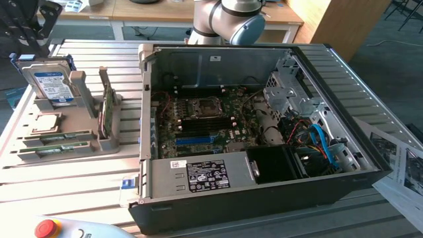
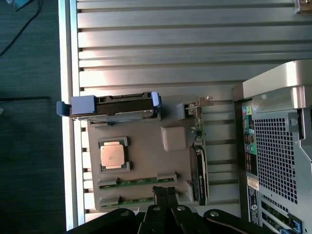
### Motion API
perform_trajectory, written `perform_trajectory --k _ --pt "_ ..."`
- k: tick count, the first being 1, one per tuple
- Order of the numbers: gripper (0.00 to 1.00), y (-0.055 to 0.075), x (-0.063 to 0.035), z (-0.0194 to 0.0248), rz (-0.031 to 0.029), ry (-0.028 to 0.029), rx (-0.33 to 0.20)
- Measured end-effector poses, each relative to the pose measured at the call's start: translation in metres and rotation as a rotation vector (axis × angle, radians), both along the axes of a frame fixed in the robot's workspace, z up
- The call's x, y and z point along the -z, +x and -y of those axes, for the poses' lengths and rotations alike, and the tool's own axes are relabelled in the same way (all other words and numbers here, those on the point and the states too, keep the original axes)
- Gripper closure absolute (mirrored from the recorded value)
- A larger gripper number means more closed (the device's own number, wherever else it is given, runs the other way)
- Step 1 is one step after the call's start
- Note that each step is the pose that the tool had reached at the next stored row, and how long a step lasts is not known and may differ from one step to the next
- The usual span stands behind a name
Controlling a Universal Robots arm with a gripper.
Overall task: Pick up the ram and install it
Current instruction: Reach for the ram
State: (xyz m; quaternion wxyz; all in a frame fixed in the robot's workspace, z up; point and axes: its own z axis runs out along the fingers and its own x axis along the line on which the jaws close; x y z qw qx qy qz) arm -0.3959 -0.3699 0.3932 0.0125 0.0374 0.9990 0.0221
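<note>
Green and thin, the ram [image 1: 63, 136], a long circuit-board stick, stood on its long edge in a slot of the grey plastic holder tray [image 1: 76, 124] in the exterior view, the open black computer case [image 1: 264, 198] lying with its motherboard [image 1: 198, 124] up, probably so a stick could be pressed in from above. In the wrist view the black gripper [image 2: 165, 191] hung over the tray [image 2: 146, 146], fingers [image 2: 160, 195] pinched together and empty, the ram [image 2: 139, 182] just past them, seemingly cradled square for grasping.
</note>
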Motion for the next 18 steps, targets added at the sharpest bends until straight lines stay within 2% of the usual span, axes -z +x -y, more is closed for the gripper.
perform_trajectory --k 12,18 --pt "0.9 -0.018 0.0 -0.0008 0.0 0.0 0.0" --pt "0.9 -0.022 0.0 -0.0008 0.0 0.0 0.0"
